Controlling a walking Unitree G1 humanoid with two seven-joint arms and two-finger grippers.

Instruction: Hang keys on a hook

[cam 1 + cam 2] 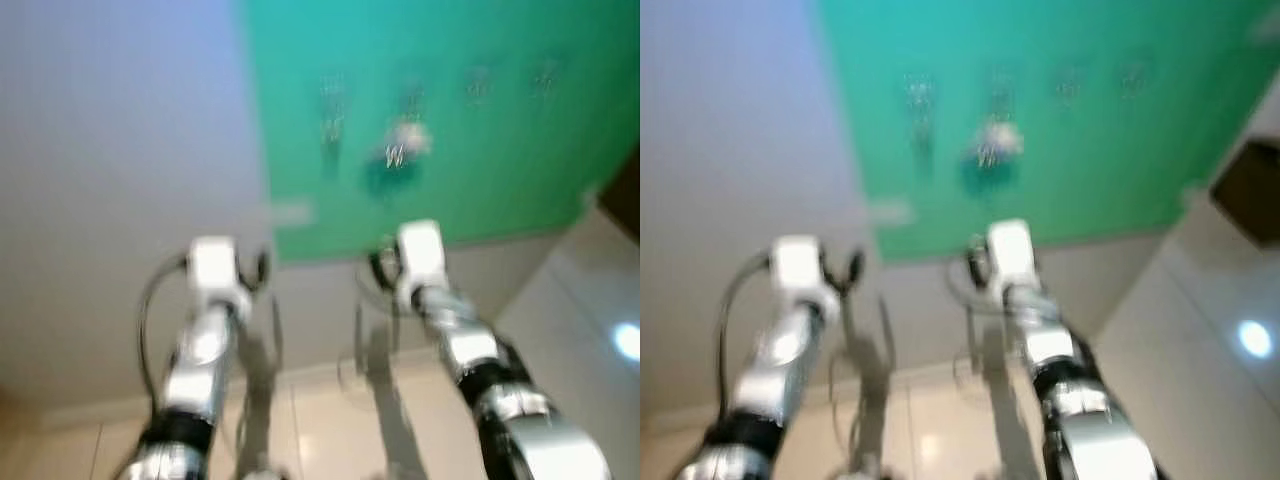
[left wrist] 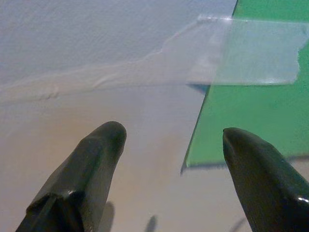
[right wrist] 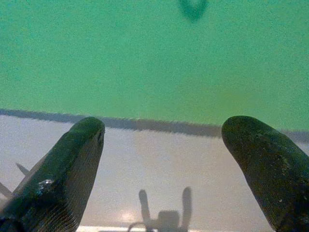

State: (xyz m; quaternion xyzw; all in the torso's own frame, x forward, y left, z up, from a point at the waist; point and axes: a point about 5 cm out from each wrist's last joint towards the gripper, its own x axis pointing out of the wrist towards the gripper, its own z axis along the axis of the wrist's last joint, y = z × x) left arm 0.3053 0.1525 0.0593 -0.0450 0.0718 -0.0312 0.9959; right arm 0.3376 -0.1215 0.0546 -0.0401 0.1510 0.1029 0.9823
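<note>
Your left gripper (image 2: pixel 169 159) is spread wide, nothing between the fingers (image 2: pixel 91 164); both tips hang clear of the pale wall (image 2: pixel 72 58). The bottom corner of the green board (image 2: pixel 241 125) sits between the tips, toward the 2 o'clock side, and a strip of clear tape (image 2: pixel 241 53) crosses from board edge onto wall beyond them.

Your right gripper (image 3: pixel 164 145) is also wide open and empty. Its fingers (image 3: pixel 67 169) point at the lower edge of the green board, with wall below that edge. No contact with either surface.

From the head views, blurred: both silver arms reach up and forward, left arm (image 1: pixel 205 340) at 7 o'clock, right arm (image 1: pixel 470 360) at 5 o'clock. The table top (image 1: pixel 330 430) lies below, at the foot of the wall.

Farther off, the keys (image 1: pixel 400 148) already hang on the board, a small pale cluster just above and beyond your right wrist, roughly 12 o'clock from it and well apart from the fingertips. A row of hooks (image 1: pixel 478 85) runs across the board at about that height; detail is too smeared to count them reliably. From your left gripper the keys lie at about 2 o'clock.
</note>
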